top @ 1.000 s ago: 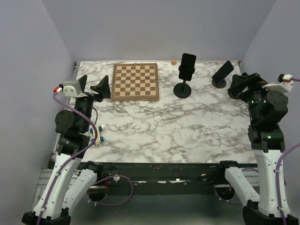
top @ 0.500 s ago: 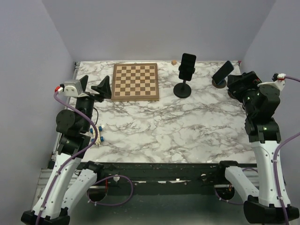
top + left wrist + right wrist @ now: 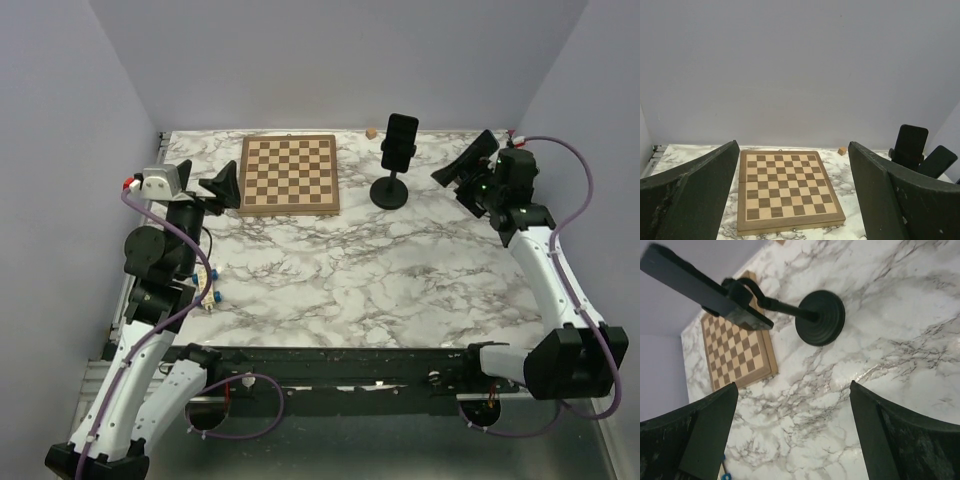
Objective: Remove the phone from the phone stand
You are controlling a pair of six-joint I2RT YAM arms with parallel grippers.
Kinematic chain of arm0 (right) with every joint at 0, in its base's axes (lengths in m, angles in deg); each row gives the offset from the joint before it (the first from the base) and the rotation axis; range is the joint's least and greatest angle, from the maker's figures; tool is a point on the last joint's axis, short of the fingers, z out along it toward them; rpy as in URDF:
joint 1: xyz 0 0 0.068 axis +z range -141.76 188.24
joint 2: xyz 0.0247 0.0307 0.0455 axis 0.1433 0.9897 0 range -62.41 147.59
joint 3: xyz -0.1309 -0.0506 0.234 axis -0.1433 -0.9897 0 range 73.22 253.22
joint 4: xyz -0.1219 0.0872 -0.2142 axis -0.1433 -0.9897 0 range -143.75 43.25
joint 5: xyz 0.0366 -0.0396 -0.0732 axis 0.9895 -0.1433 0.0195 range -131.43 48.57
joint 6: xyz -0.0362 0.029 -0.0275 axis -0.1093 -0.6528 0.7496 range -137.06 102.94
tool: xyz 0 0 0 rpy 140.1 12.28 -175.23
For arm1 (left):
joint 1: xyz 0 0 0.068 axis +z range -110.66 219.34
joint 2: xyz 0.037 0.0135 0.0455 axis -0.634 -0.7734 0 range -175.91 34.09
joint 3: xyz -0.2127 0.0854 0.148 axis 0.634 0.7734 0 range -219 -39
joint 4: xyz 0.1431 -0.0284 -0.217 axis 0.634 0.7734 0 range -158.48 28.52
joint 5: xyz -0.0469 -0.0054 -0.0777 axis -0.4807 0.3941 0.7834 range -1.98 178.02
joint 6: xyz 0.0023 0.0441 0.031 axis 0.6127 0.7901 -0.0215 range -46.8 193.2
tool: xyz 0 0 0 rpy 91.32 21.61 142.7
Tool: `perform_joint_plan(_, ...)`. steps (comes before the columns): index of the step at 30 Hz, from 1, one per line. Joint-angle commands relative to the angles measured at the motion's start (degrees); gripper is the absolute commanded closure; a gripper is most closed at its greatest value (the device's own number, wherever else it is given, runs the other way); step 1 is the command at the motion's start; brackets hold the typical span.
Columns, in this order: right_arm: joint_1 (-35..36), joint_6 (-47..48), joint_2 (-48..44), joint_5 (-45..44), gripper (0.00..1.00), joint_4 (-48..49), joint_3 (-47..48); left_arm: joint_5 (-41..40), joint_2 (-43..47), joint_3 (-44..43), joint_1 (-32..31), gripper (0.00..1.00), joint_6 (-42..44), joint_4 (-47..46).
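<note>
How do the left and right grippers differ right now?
The left gripper points at the chessboard; the right gripper points at the phone stand holding the phone. The left arm is folded near its base; the right arm is stretched far forward. Both grippers are open and empty.

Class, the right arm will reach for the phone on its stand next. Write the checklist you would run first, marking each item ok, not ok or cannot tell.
1. Right gripper open: ok, jaws wide, nothing between them.
2. Phone seated in the phone stand: ok, clamped and tilted.
3. Phone lined up with the gripper's gap: not ok; in the right wrist view it lies up and left of it.
4. Second phone clear of the right arm: cannot tell; the arm overlaps it from above.
5. Left gripper out of the way: ok, open, facing the chessboard.
</note>
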State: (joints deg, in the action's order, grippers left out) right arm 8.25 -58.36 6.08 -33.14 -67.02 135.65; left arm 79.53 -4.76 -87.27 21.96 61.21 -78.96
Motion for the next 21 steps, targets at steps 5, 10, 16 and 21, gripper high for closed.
perform_joint_plan(5,13.8,6.8,8.9,-12.3,0.00,-3.6,8.4,3.0,-2.1,-2.8,-0.2,0.02,-0.8,1.8)
perform_joint_plan(10,21.6,8.8,17.0,-26.2,0.00,-9.3,17.6,4.5,-3.8,-3.9,-0.2,0.01,-1.4,3.2)
perform_joint_plan(16,25.6,10.5,24.7,-33.3,0.00,-11.5,27.2,8.4,-5.2,-5.0,-0.2,0.02,-1.5,4.0)
perform_joint_plan(21,26.7,12.3,30.2,-40.1,0.00,-13.2,34.5,10.1,-6.0,-5.2,-0.1,0.02,-1.8,4.3)
